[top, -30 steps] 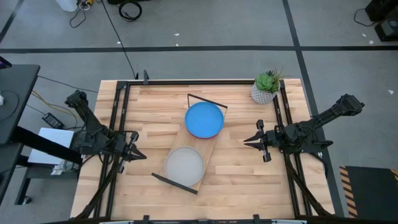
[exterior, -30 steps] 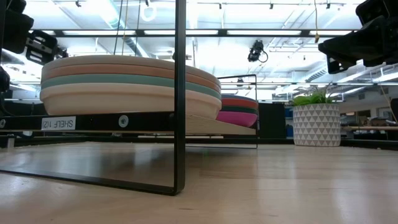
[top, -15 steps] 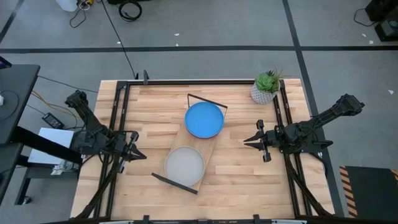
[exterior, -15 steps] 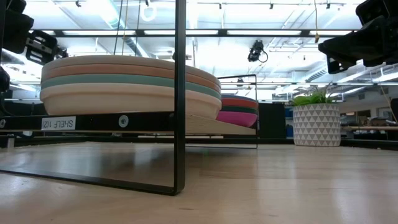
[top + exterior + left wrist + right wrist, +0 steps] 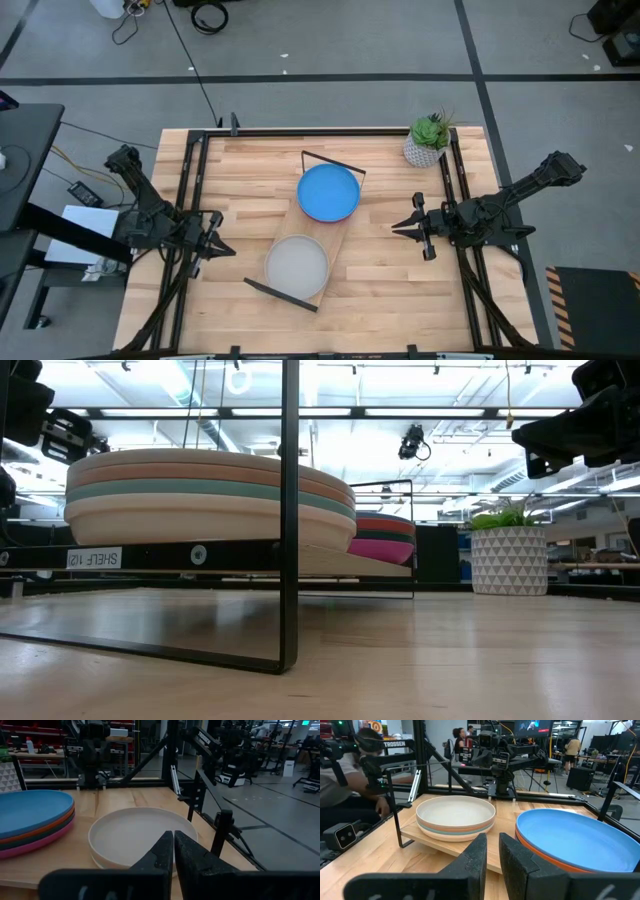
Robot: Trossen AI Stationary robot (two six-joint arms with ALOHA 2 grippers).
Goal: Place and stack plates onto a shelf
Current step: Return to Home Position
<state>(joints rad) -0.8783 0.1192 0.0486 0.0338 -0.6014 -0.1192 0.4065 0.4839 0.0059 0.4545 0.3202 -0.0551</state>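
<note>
The shelf (image 5: pixel 341 236), a light-wood board with black wire frames at both short ends, lies slantwise at mid-table. Two stacks of plates rest on it. The far stack (image 5: pixel 328 192) has a bright blue plate on top, with orange, teal and magenta below (image 5: pixel 30 822). The near stack (image 5: pixel 296 267) has a cream plate on top of tan, teal and cream rims (image 5: pixel 200 495). My left gripper (image 5: pixel 222 250) hovers shut at the table's left edge. My right gripper (image 5: pixel 394 228) hovers shut to the right of the shelf. Neither touches anything.
A white patterned plant pot (image 5: pixel 425 148) stands at the table's far right corner. Black rails run along the table's edges (image 5: pixel 190 200). Bare slatted tabletop lies on both sides of the shelf. People show in the room beyond the table (image 5: pixel 342 775).
</note>
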